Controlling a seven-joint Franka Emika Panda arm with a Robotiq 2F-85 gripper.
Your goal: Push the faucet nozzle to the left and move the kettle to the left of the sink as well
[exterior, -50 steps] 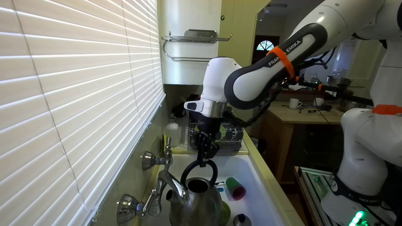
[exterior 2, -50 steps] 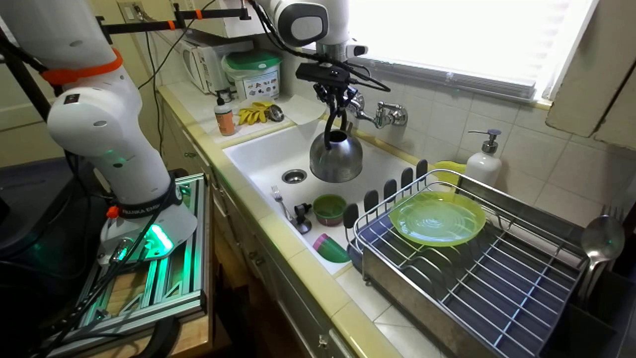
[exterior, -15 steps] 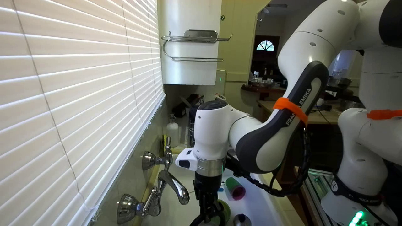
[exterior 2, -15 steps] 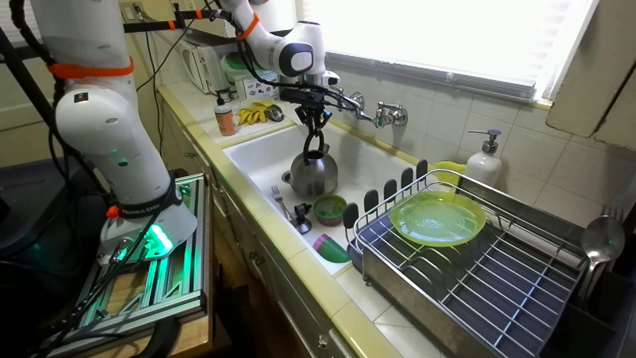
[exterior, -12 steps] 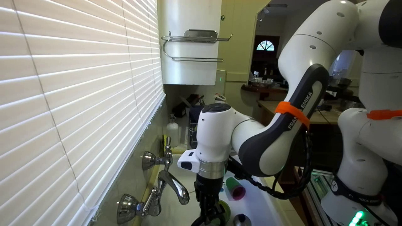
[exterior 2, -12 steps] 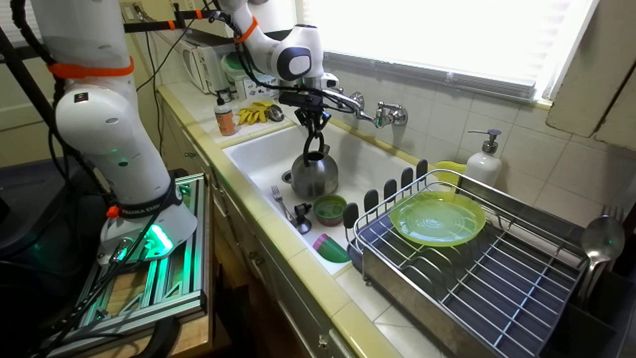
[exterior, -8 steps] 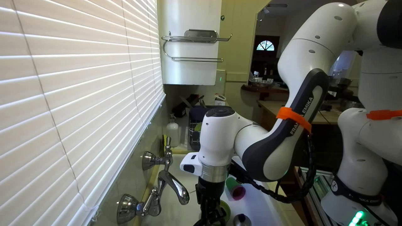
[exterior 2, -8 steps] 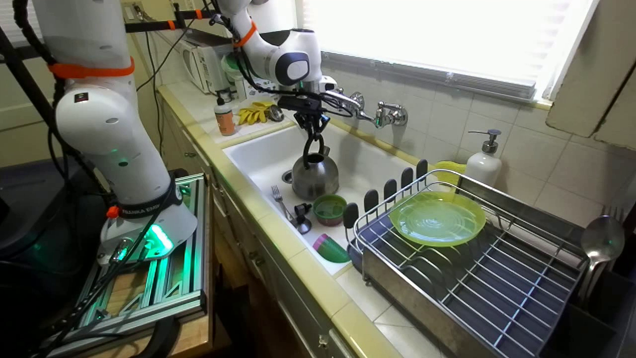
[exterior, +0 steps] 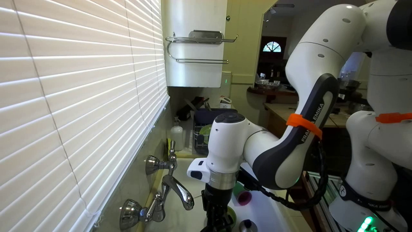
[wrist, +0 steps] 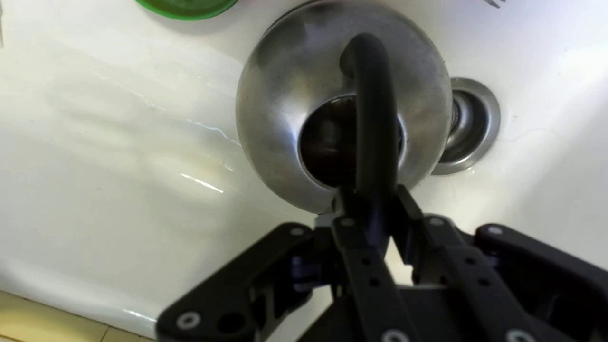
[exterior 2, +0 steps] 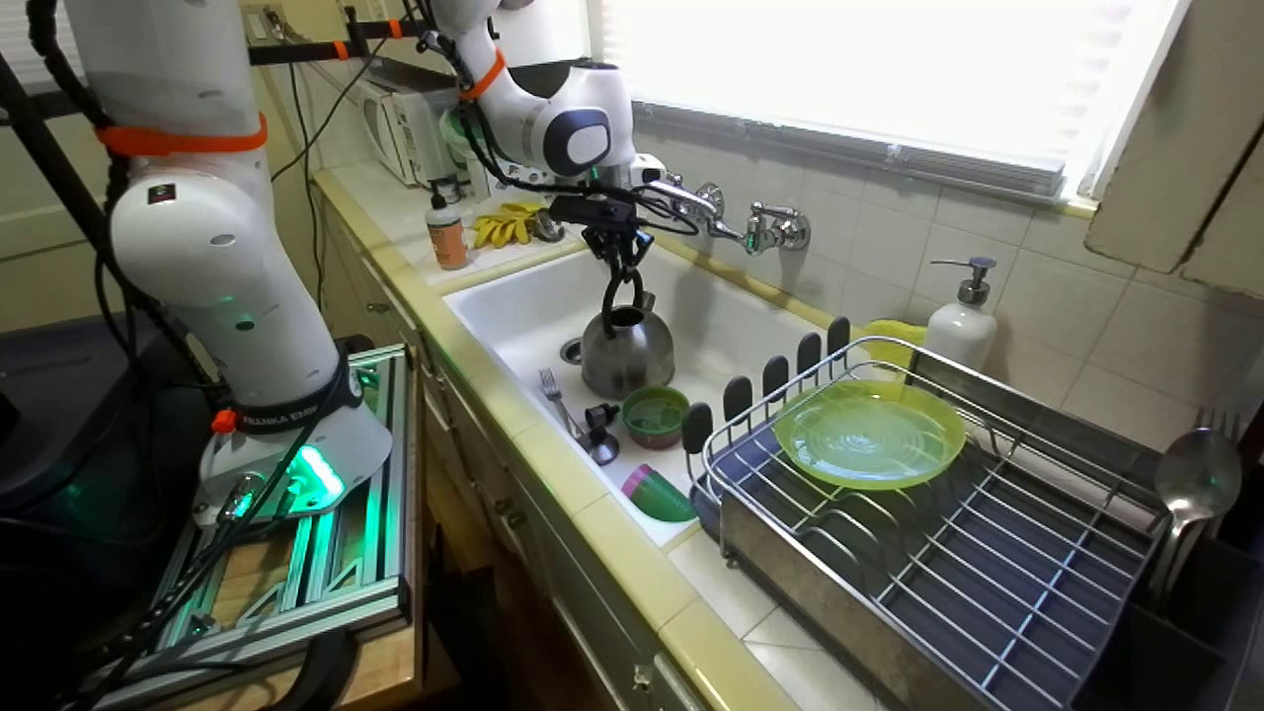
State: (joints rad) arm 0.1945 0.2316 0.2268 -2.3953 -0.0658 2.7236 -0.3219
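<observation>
The silver kettle [exterior 2: 629,360], its top open, hangs or stands upright low in the white sink [exterior 2: 509,296]; I cannot tell whether its base touches the floor. In the wrist view the kettle [wrist: 285,95] is beside the drain and partly covers it. My gripper [wrist: 375,199] is shut on its dark arched handle [wrist: 376,118], also in an exterior view [exterior 2: 623,265]. In an exterior view the gripper [exterior: 219,222] hides most of what shows of the kettle at the bottom edge. The chrome faucet nozzle [exterior: 181,192] points out over the sink, apart from the gripper.
Near the kettle lie a green bowl [exterior 2: 655,413], a green and pink cup [exterior 2: 660,494], a fork [exterior 2: 556,390] and a small metal strainer-like thing [exterior 2: 601,439]. A dish rack [exterior 2: 948,533] with a green plate stands beside the sink. The tap handles [exterior: 132,214] stick out from the wall.
Since 3.3 seconds ago the arm carried the kettle away from beside the nozzle, lower and towards the drain end. In the last second it shifted slightly back and down. The nozzle has not moved.
</observation>
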